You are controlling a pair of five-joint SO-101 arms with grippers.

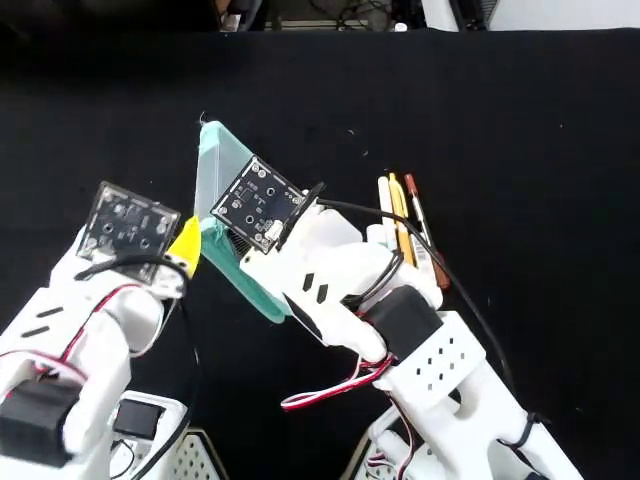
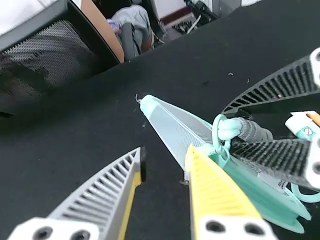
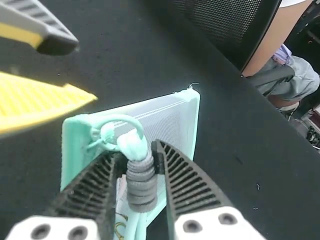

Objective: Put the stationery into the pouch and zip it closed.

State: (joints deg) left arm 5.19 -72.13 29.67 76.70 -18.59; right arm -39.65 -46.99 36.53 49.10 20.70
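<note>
While the left gripper (image 2: 165,150) hangs spread and empty at the edge of the teal mesh pouch (image 1: 222,165), the right gripper (image 3: 137,150) is clamped on the grey zipper pull (image 3: 141,182). The pens and pencils (image 1: 402,215) lie on the black table (image 1: 520,150) just right of that arm, outside the pouch. This looks like the unzipping step. Next, the left jaws should pin the pouch while the pull is drawn along.

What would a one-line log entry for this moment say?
right gripper: shut on zipper pull | left gripper: open at pouch edge | pens: on table, outside pouch
</note>
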